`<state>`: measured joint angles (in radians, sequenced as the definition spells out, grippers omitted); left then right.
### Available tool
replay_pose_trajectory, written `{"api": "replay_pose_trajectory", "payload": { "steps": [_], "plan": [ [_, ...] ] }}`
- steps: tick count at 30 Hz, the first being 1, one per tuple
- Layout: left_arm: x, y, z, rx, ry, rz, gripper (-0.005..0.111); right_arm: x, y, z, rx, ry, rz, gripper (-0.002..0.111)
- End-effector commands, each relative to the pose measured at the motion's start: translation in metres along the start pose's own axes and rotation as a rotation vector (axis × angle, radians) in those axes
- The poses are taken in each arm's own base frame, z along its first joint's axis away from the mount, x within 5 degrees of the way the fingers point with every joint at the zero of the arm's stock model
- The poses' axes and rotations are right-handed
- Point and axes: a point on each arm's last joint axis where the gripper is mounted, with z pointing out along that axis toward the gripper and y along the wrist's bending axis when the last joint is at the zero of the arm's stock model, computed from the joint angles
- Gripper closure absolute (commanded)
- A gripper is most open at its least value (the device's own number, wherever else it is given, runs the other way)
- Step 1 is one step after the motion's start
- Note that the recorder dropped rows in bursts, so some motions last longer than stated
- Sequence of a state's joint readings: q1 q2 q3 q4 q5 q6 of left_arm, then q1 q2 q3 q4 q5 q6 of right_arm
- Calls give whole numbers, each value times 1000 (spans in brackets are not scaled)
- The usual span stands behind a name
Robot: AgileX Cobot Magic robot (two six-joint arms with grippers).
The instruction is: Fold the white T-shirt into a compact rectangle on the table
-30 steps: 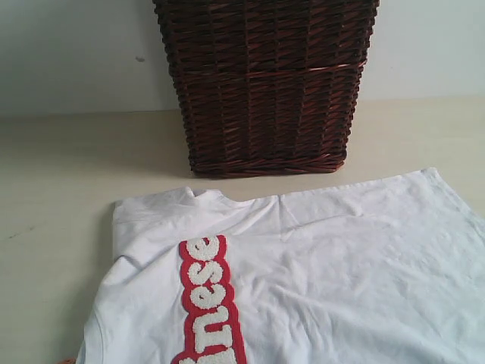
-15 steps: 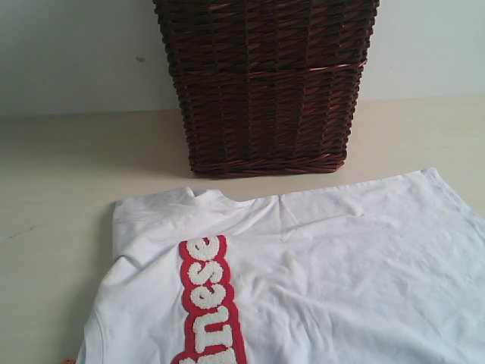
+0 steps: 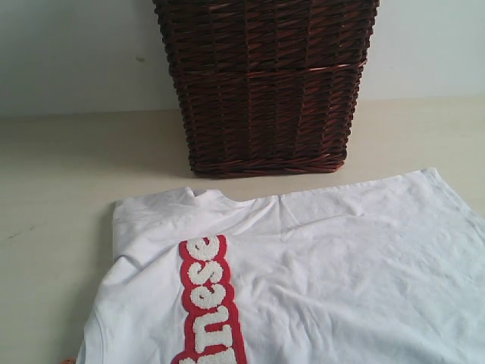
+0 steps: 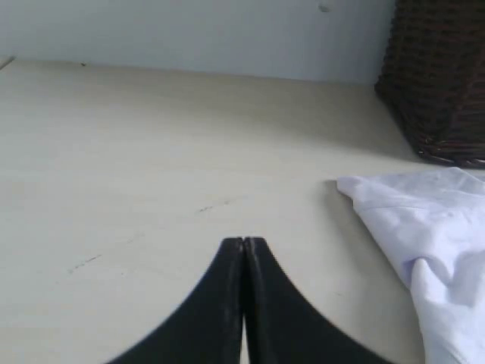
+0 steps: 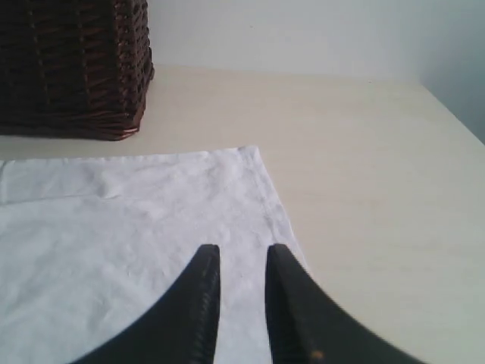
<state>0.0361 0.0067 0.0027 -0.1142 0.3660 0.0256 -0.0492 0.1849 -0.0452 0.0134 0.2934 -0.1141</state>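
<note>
Plain desk [image 3: 61, 189], white T-shirt [image 3: 341, 265] hasn't budged, no fold yet; it's under my slightly spread right end effector [image 5: 242, 250], left end effector [image 4: 244, 241] pressed together.

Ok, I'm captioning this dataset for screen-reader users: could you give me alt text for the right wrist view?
The right gripper, its black jaws slightly apart, hovers over the white T-shirt near one edge, where the cloth lies flat on the pale table. A dark brown wicker basket stands on the table beyond the shirt.
</note>
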Motion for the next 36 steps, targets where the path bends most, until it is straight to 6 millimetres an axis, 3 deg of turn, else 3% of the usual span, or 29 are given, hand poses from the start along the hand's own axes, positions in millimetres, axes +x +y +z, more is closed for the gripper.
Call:
{"api": "replay_pose_trajectory", "payload": {
  "steps": [1,7,9,28,32,36],
  "plan": [
    [-2,0,-1,0,-17,-6,107,2,-3,1,37,-116,98,85],
    [-2,0,-1,0,-17,-6,107,4,-4,-11,44,-190,123,85],
    [-2,0,-1,0,-17,-6,107,3,-4,-11,50,-193,48,85],
    [-2,0,0,1,-8,-6,107,3,-3,-11,42,-193,76,85],
    [-39,1,12,-43,147,101,107,3,-3,-11,42,-193,76,85],
    [-88,2,57,-74,464,194,107,3,-3,-11,42,-193,76,85]
  ]
}}
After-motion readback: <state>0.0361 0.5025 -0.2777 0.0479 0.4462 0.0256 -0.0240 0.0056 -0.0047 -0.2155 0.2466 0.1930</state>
